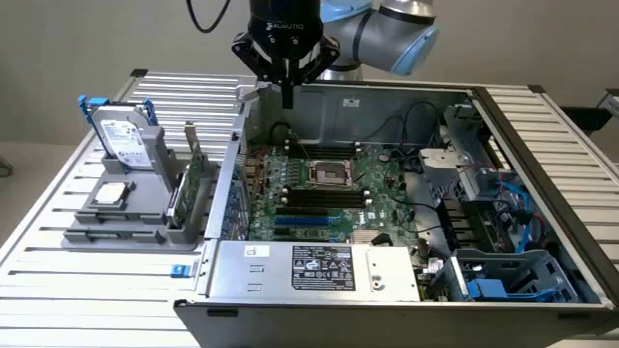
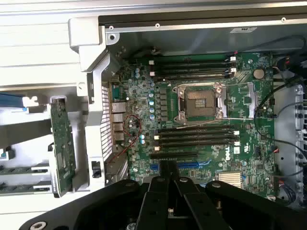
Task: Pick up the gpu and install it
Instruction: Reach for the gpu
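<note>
The gpu [image 1: 196, 183] stands on edge in a slot of the grey holder [image 1: 116, 233], just outside the open computer case's side wall at the exterior view's left; its green board face shows, with a silver bracket at the top. The wrist view has the same gpu [image 2: 62, 149] beside the case wall. My gripper [image 1: 287, 100] hangs high over the case's rear corner, above the motherboard [image 1: 320, 190], fingers pressed together and holding nothing. In the wrist view my gripper [image 2: 168, 173] is shut over the board's blue slot [image 2: 189, 164].
The holder also carries a silver hard drive [image 1: 127, 136] in a blue-handled frame and a small square processor chip [image 1: 111, 192]. Inside the case are the CPU socket [image 1: 326, 172], cables, a power supply [image 1: 329, 270] and blue drive bays [image 1: 512, 279]. A slatted metal table [image 1: 97, 290] surrounds everything.
</note>
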Available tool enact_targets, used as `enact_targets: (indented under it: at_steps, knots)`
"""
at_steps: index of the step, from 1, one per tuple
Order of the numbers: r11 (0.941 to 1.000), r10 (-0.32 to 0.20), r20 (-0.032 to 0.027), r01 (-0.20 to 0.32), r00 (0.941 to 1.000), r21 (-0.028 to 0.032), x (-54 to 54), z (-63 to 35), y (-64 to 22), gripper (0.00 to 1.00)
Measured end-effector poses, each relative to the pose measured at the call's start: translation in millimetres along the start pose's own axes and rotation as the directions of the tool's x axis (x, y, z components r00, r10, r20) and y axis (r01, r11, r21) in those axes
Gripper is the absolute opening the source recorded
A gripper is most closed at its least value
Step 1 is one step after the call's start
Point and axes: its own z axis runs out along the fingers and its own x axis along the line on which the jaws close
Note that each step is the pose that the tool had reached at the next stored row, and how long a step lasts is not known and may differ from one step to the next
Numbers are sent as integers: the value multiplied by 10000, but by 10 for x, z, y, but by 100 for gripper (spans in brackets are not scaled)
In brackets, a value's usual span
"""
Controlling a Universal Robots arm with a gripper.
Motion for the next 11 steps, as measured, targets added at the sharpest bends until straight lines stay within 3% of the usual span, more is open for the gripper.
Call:
enact_targets:
  at_steps: [11]
  knots:
    - [10000,0,-1,0,10000,1,0,0,0,11]
